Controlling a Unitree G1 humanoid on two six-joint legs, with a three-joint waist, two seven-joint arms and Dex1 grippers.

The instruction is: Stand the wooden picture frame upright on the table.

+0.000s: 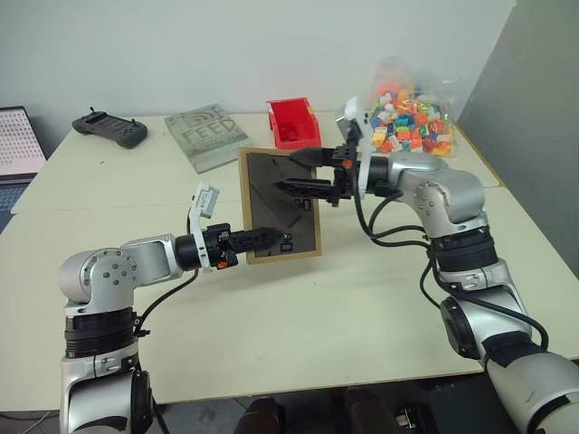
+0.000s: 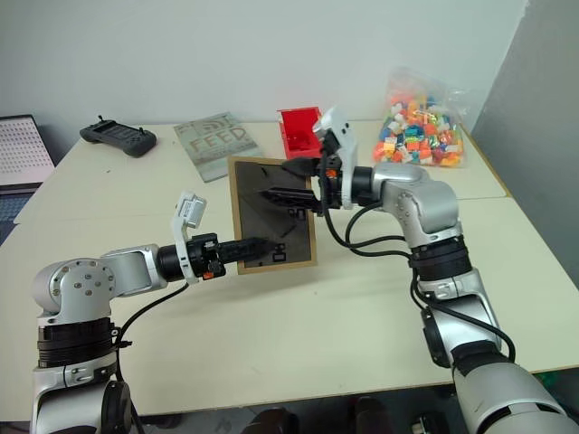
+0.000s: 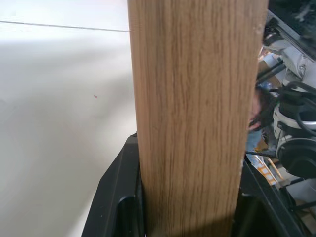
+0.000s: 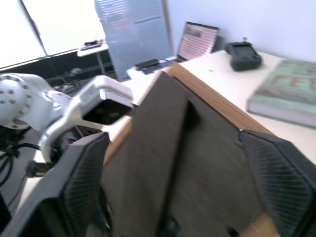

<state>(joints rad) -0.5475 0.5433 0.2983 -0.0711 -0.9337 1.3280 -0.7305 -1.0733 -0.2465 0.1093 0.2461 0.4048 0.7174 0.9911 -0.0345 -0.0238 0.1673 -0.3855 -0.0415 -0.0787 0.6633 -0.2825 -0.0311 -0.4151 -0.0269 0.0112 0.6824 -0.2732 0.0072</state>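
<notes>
The wooden picture frame (image 1: 271,194) is held up off the table (image 1: 362,307), its dark back panel with the stand facing me and its top leaning away. My left gripper (image 1: 258,238) is shut on the frame's left edge; the left wrist view has the light wood edge (image 3: 197,113) clamped between both black fingers. My right gripper (image 1: 303,172) reaches in from the right and stands open, its fingers spread against the back panel (image 4: 197,163) near the stand, without gripping it.
At the back of the table lie a grey-green book lettered FEED (image 1: 206,134), a red bin (image 1: 293,122), a clear bag of coloured blocks (image 1: 412,116) and a black controller (image 1: 109,127). A laptop (image 1: 16,145) sits at the far left.
</notes>
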